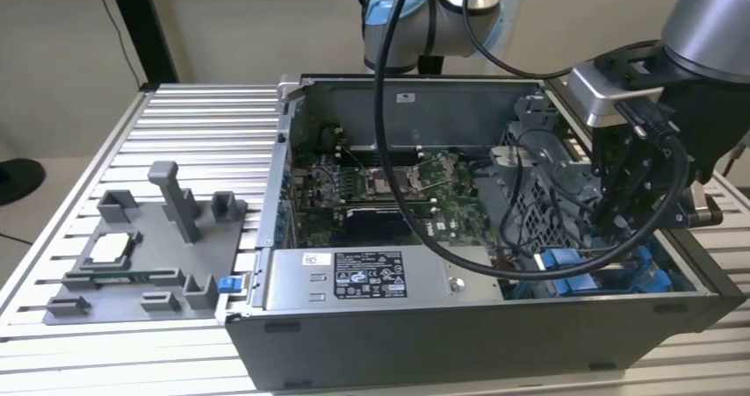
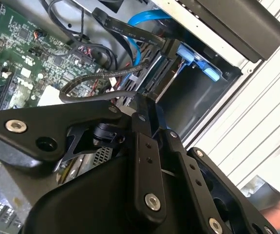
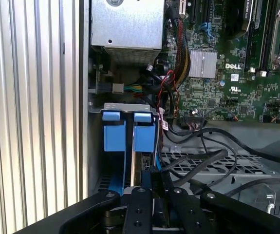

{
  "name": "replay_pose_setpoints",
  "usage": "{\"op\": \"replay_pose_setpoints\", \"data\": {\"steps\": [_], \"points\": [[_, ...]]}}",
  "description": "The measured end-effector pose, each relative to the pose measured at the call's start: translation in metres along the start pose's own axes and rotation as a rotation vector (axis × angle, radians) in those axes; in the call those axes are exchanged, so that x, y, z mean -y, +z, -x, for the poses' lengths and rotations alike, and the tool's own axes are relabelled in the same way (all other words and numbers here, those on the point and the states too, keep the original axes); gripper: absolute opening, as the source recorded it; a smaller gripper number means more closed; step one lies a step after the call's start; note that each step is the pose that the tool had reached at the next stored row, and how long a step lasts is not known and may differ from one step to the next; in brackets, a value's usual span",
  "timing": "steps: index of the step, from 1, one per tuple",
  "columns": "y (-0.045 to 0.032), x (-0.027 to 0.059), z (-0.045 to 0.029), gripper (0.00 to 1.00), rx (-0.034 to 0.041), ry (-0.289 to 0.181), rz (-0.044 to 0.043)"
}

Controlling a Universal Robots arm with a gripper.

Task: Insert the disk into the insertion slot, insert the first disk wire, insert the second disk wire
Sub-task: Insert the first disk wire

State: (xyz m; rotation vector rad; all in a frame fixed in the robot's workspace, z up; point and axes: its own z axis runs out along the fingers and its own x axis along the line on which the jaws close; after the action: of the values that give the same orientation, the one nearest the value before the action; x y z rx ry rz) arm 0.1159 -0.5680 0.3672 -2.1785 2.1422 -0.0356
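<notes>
The disk stands on edge in the insertion slot (image 3: 125,106) at the case's front corner, on the exterior view's right. Its blue carrier (image 3: 144,136) shows as two blue tabs, also seen as blue plastic (image 1: 574,269) low in the case. My gripper (image 1: 616,238) reaches down into that corner. In both wrist views its black fingers (image 3: 142,195) sit close together at the disk's end, pinching a black connector. A black disk wire (image 3: 198,165) runs from that connector over the perforated cage. My gripper (image 2: 142,105) hangs near a flat black cable (image 2: 130,29) and a blue cable (image 2: 149,17).
The open computer case (image 1: 469,326) lies on a slatted aluminium table (image 1: 199,124). Inside it are the labelled power-supply box (image 1: 369,277), the motherboard (image 1: 375,185) and the perforated cage (image 1: 533,194). A grey fixture (image 1: 140,255) stands on the exterior view's left.
</notes>
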Motion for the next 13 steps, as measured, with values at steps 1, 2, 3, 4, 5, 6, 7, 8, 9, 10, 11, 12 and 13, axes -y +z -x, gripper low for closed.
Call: {"op": "replay_pose_setpoints", "data": {"steps": [1, 2, 3, 4, 5, 6, 7, 8, 9, 10, 11, 12, 13], "points": [[0.0005, 0.0, 0.0, 0.0, -0.0019, 0.0, 0.0001], [0.001, 0.0, -0.0001, 0.0, -0.0044, 0.0, 0.0002], [0.0015, 0.0001, -0.0001, 0.0, -0.0078, -0.001, 0.0006], [0.002, 0.0001, -0.0001, 0.0, -0.0111, -0.001, 0.001], [0.0024, 0.0001, -0.0001, 0.0, -0.0141, -0.001, 0.0014], [0.0027, 0.0002, -0.0001, 0.0, -0.016, -0.001, 0.0017], [0.003, 0.0003, -0.0001, 0.0, -0.0176, -0.001, 0.0019], [0.0034, 0.0004, -0.0002, 0.0, -0.0194, -0.001, 0.0021], [0.0038, 0.0005, -0.0002, 0.0, -0.0211, -0.002, 0.0022], [0.0045, 0.0007, -0.0002, 0.0, -0.023, -0.002, 0.0023], [0.0053, 0.001, -0.0002, 0.0, -0.0246, -0.002, 0.0023], [0.0061, 0.0015, -0.0003, 0.0, -0.0258, -0.002, 0.0023], [0.0068, 0.0024, -0.0004, 0.0, -0.0262, -0.002, 0.0023]]}}
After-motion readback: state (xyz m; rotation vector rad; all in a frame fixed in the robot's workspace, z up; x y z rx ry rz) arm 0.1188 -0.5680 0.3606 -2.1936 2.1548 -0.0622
